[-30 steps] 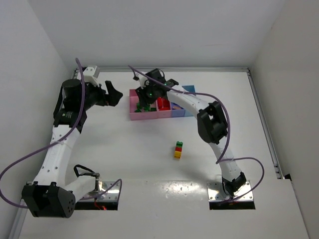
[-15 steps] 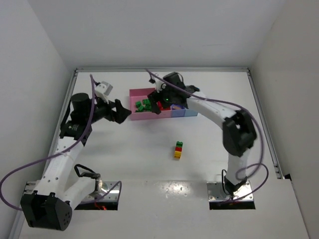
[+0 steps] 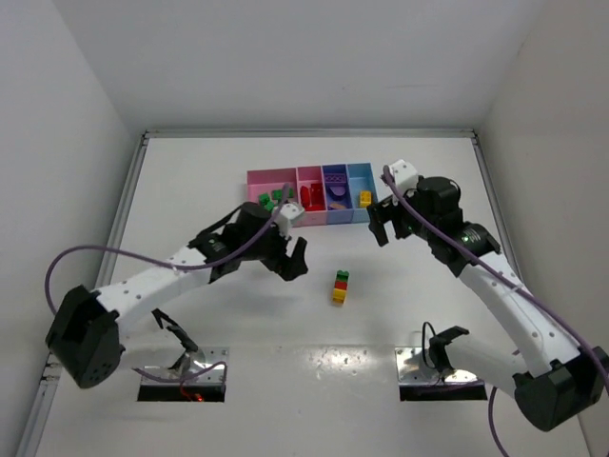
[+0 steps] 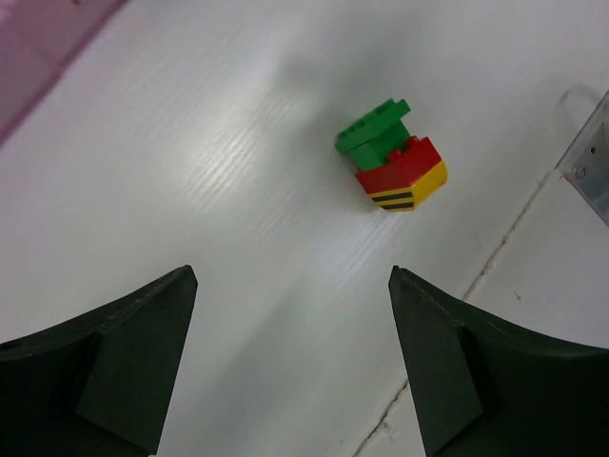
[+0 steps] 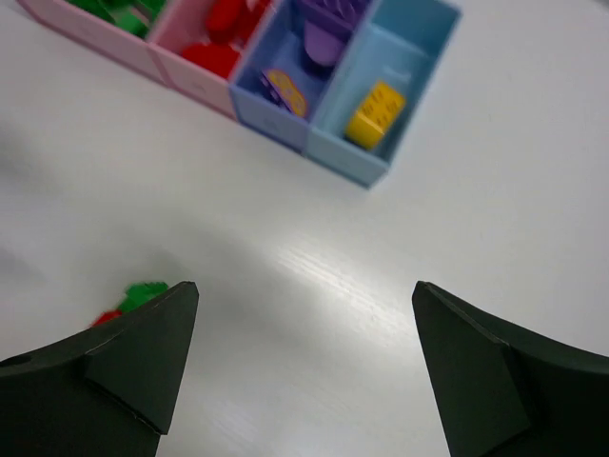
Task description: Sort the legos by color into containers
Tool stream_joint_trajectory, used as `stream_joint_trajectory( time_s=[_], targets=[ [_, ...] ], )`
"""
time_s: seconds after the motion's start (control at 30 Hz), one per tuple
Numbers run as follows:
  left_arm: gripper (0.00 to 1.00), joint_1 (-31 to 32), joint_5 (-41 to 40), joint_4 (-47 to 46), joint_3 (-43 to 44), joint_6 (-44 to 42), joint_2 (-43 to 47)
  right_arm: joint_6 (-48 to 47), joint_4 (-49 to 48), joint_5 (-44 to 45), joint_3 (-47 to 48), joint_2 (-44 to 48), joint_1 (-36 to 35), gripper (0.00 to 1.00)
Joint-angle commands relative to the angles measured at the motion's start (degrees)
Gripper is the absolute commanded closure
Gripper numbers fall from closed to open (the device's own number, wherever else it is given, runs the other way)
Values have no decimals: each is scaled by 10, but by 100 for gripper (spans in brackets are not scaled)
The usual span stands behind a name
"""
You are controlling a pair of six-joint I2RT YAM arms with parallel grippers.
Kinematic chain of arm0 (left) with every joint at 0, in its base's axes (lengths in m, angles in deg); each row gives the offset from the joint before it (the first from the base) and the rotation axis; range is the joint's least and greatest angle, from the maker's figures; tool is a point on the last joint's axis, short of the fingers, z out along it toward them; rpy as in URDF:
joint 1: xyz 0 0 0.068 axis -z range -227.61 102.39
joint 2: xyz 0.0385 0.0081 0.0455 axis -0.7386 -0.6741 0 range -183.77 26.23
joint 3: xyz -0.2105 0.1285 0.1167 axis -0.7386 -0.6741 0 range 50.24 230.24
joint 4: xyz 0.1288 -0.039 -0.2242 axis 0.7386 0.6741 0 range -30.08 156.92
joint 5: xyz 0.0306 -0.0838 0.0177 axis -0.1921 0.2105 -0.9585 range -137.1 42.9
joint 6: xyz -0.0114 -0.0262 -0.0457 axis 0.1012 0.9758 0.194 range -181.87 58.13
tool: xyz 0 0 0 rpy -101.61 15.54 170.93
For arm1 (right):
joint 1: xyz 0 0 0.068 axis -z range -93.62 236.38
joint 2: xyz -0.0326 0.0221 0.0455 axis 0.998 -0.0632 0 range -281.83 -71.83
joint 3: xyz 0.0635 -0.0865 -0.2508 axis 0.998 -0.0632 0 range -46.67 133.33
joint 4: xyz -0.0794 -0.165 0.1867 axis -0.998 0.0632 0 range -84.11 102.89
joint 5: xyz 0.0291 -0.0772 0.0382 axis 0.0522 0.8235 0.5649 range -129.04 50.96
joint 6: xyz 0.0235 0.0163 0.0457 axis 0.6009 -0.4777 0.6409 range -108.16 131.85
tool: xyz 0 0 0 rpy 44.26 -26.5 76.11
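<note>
A small clump of legos (image 3: 340, 287), green on red on yellow, stands alone on the white table; it also shows in the left wrist view (image 4: 392, 157). My left gripper (image 3: 293, 260) hangs open just left of it, empty (image 4: 290, 276). The containers (image 3: 309, 211) sit in a row at the back: green bricks (image 3: 274, 199) in the wide pink bin, red ones (image 5: 214, 29) in the narrow pink, purple (image 5: 319, 43) in the purple-blue, a yellow brick (image 5: 374, 114) in the light blue. My right gripper (image 3: 383, 228) is open and empty to the right of the bins (image 5: 304, 290).
Metal base plates (image 3: 181, 376) (image 3: 441, 371) lie at the near edge. Grey rails run along the table's left (image 3: 124, 209) and right (image 3: 500, 219) sides, with white walls around. Purple cables trail from both arms.
My right gripper left the wide pink bin, swung right and opened. My left arm swept from the far left towards the middle, ending beside the clump.
</note>
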Motion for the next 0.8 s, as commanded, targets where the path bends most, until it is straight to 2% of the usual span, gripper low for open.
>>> stream_joint_trajectory(
  time_s=[0.0,0.2,0.23,0.37,0.57,0.77],
  targets=[
    [12,66,-30,11,55,26,-66,6,40,0,-36,36,50,6],
    [13,162,-73,11,143,76,-173,23,45,-34,-44,55,108,6],
    [13,188,-92,21,172,111,-203,23,45,-40,-44,55,114,6],
    [13,243,-244,78,246,177,-277,29,45,-61,-44,43,138,6],
    [13,255,-283,99,260,244,-315,34,45,-73,-39,24,153,6],
    [13,255,-327,104,238,269,-321,34,45,-85,-39,24,159,6]
  ],
)
